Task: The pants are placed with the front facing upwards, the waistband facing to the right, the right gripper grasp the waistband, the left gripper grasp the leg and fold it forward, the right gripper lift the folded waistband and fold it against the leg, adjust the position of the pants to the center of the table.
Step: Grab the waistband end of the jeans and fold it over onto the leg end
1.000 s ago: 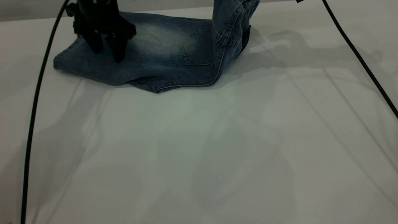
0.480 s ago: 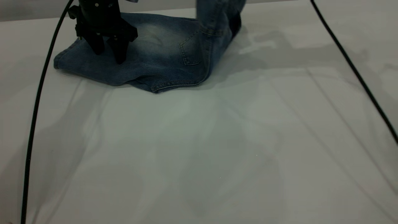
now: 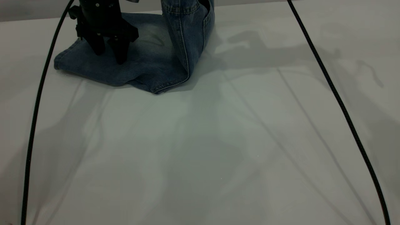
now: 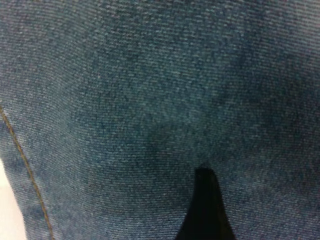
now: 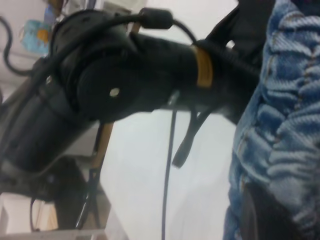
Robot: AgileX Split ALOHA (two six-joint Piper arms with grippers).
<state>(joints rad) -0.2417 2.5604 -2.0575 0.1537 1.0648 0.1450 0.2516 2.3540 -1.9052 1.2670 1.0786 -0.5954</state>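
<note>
The blue denim pants [image 3: 147,67] lie folded at the far left of the white table [image 3: 218,140]. Their right end is lifted upright in a tall fold [image 3: 187,34] that runs out of the top of the exterior view. My left gripper [image 3: 109,57] stands open on the flat leg part, both fingertips down on the denim. In the left wrist view one dark finger [image 4: 205,207] rests against the cloth [image 4: 150,100]. My right gripper is outside the exterior view. Its wrist view shows the ruched waistband [image 5: 285,125] clamped against a dark finger [image 5: 262,217].
Two black cables arc over the table, one on the left [image 3: 34,109] and one on the right [image 3: 340,106]. The left arm's black body [image 5: 140,75] fills much of the right wrist view. White table stretches wide in front and to the right.
The lifted waistband end has swung leftward over the flat leg, covering the pocket that showed before. The right cable moved left with it. The left gripper has stayed where it was.
</note>
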